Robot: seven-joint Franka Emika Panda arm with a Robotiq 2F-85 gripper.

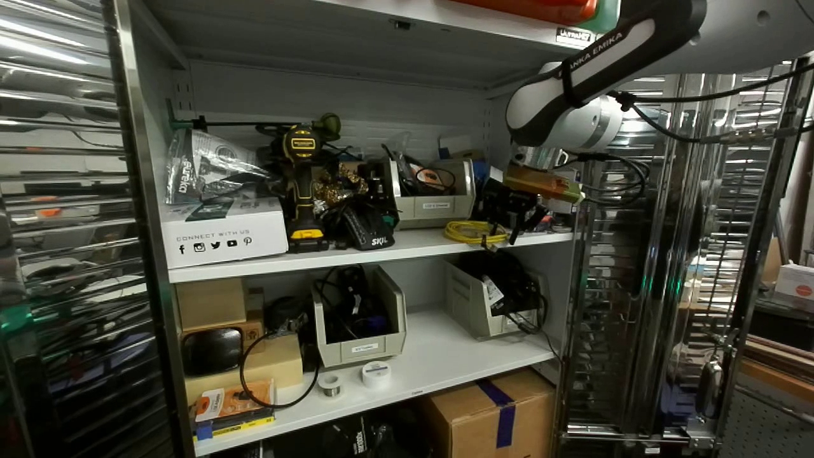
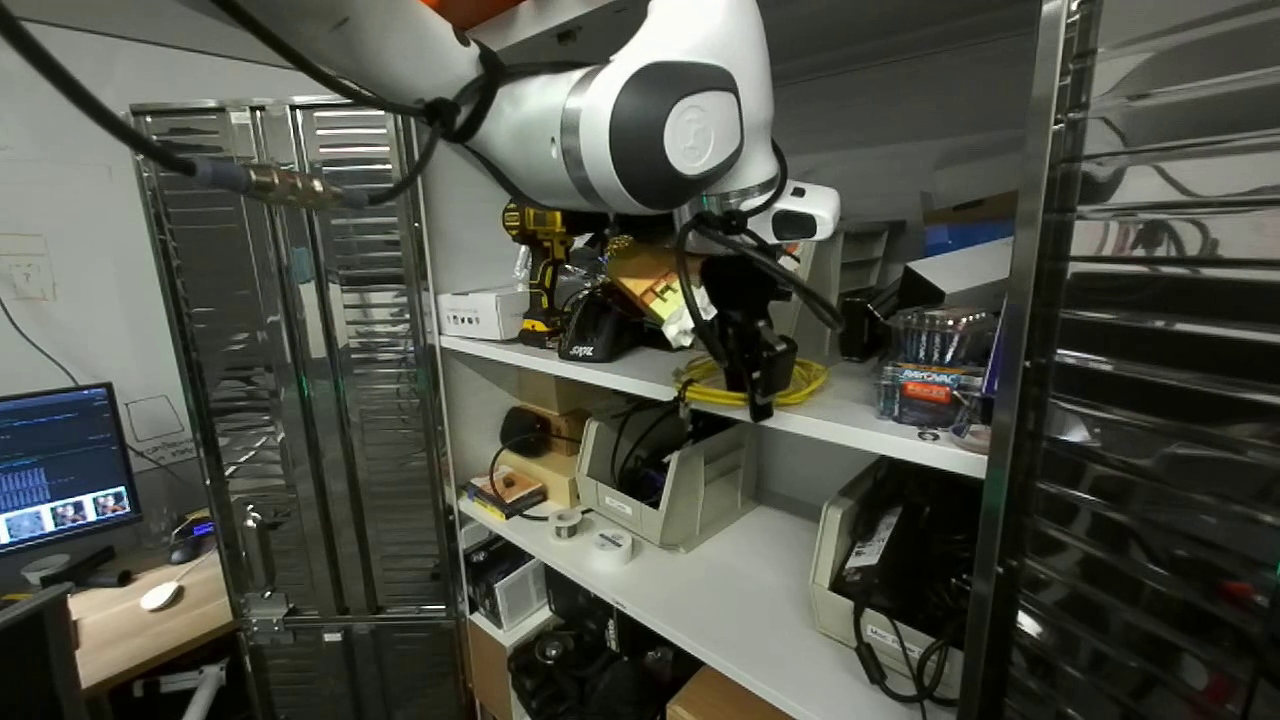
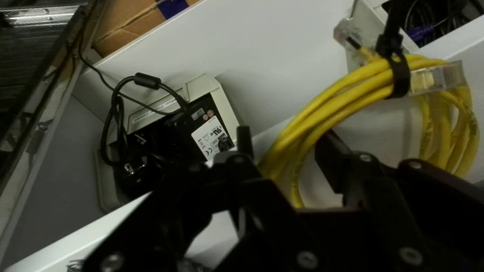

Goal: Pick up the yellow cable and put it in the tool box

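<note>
"Where was the work laid out?"

"On the long white metal shelf (image 1: 416, 240), with the boxy pale-grey plastic bin (image 1: 439, 215) behind. At the front edge the looped yellow plastic-sheathed cable (image 3: 336, 102) was seen; no tool box could be identified."

"What was to be feared?"

"It was judged that the cable might be tipped and dragged over that edge if only its near strands were pinched."

"And the black jointed metal claw (image 3: 286, 139)?"

"Its fingers (image 3: 334, 162) were set well apart, with nothing gripped. The near strands were straddled: one finger inside the loop, the other toward the front edge. Contact could not be made out."
</note>
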